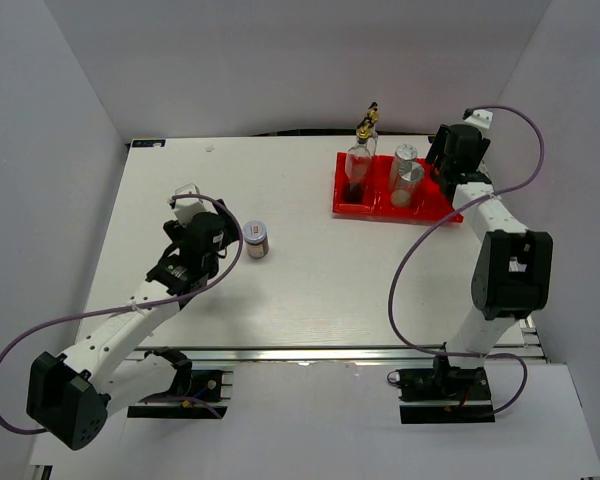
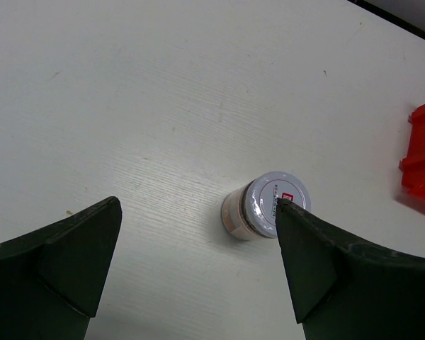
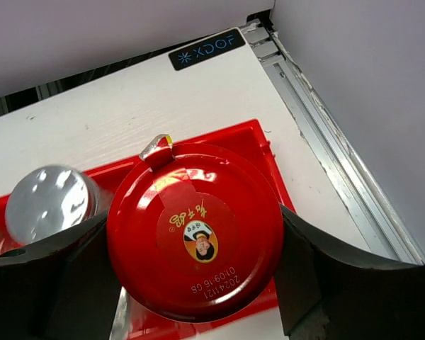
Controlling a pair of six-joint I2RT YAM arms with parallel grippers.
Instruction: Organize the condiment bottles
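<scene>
Nearest the arm bases, the silver-lidded jar [image 2: 265,207] stands upright on the bare table [image 1: 310,290], well apart from the red tray [image 1: 342,207]. It looks small, rigid and light, with a smooth, probably slick metal lid, so the straight side wall below the lid seems the safer place to pinch. The left gripper [image 2: 197,212] hangs over it with its jaws spread fully and nothing between them; the jar lies off centre, beside the right-hand finger [image 2: 319,262]. Farther back, the red-lidded jar [image 3: 195,230] looks heavier and dark-bodied, probably glass, best held by its body under the wide lid. The right gripper [image 3: 195,269] does that, its jaws pressed to either side, over the tray's right end beside a silver-capped shaker [image 3: 49,202]. Whether the jar rests on the tray floor cannot be told. Beyond stand two glass bottles [image 1: 358,170], fragile and top-heavy.
</scene>
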